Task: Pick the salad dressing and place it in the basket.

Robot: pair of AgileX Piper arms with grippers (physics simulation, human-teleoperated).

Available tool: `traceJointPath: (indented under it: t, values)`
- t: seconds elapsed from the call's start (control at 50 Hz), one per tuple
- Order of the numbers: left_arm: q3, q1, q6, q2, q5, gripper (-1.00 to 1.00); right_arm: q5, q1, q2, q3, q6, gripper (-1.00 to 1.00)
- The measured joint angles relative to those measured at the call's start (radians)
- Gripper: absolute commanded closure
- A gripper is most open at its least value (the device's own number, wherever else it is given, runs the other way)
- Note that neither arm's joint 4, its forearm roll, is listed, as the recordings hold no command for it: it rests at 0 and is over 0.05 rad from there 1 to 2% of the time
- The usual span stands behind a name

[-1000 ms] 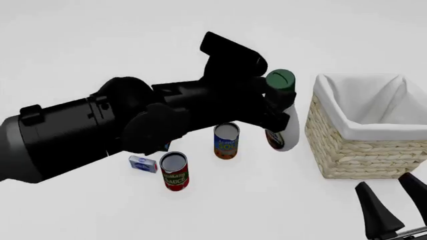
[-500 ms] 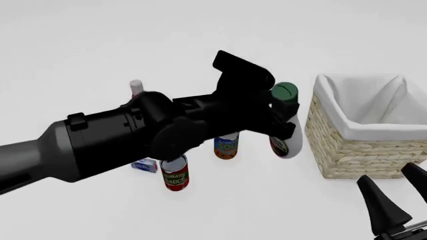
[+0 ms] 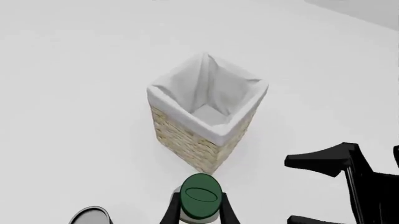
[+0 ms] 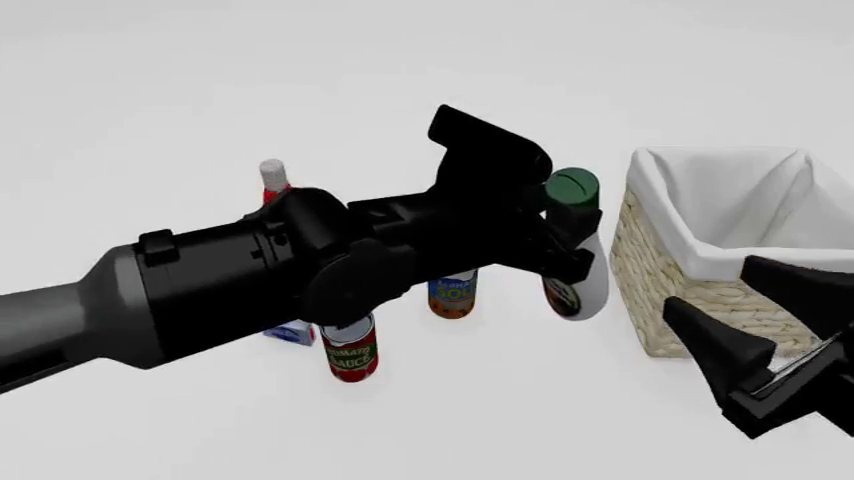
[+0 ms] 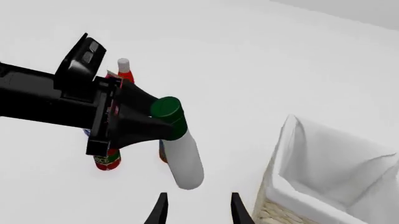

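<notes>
We read this as the carry step: our left gripper [image 4: 567, 232] clamps the white pear-shaped, green-capped salad dressing [image 4: 579, 262] aloft, just left of the pale wicker basket [image 4: 694, 310] toward the table's right edge. Right gripper [image 4: 774, 325] gapes, unladen. Next: right gripper closes in on the dressing to take it over.

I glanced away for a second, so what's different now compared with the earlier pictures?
The left gripper, shut on the salad dressing, has carried it a little nearer the basket. The right gripper has risen from the lower corner, its fingers apart. The basket, the cans and the red bottle stayed put.
</notes>
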Motion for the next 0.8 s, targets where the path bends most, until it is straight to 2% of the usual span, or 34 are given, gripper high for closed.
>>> traceJointPath:
  t: [0.34,0.8]
  values:
    - [0.008,-0.018,-0.001,-0.013,-0.002,1.0,-0.001,0.071,0.169,-0.081,-0.034,-1.0]
    - [0.028,-0.044,-0.003,-0.036,-0.005,1.0,-0.016,0.113,0.278,-0.141,-0.078,-1.0]
